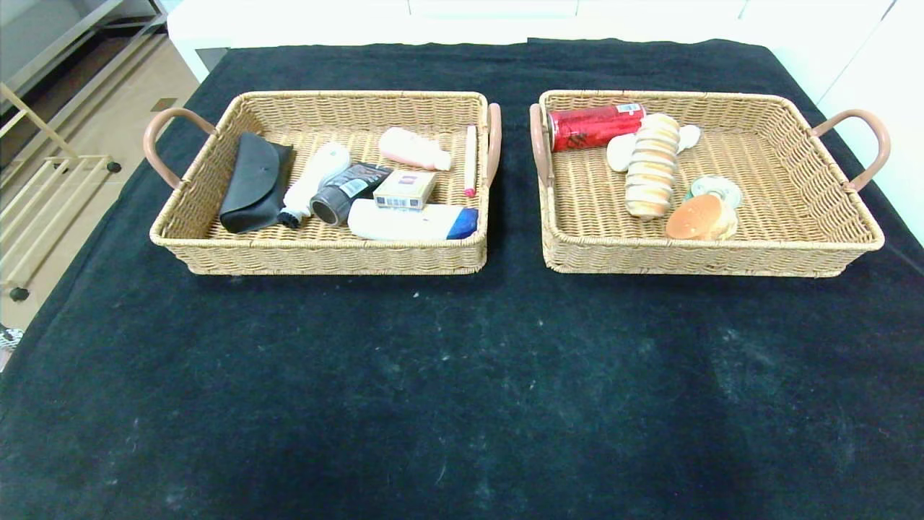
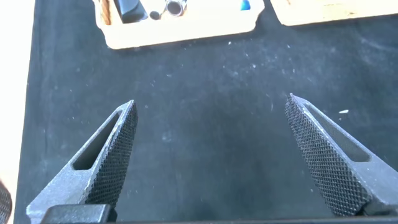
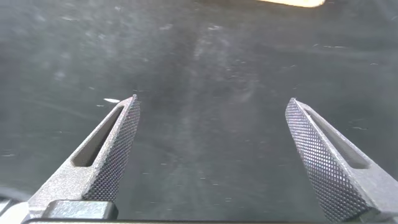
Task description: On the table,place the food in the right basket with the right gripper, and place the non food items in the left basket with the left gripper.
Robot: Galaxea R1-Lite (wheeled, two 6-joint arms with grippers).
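The left basket (image 1: 216,123) holds a black case (image 1: 254,182), a white bottle (image 1: 312,180), a dark tube (image 1: 348,191), a small box (image 1: 405,190), a white and blue bottle (image 1: 411,222), a pink bottle (image 1: 413,149) and a pink pen (image 1: 471,159). The right basket (image 1: 794,166) holds a red can (image 1: 593,126), a long ridged bread roll, a bun (image 1: 699,217) and a small round doughnut (image 1: 716,188). Neither arm shows in the head view. My left gripper (image 2: 211,149) is open and empty over the black cloth. My right gripper (image 3: 212,149) is open and empty over the cloth.
The table is covered by a black cloth (image 1: 462,375). Both baskets stand at the far half, with a narrow gap between their handles (image 1: 514,144). The left basket's near edge (image 2: 180,31) shows far off in the left wrist view.
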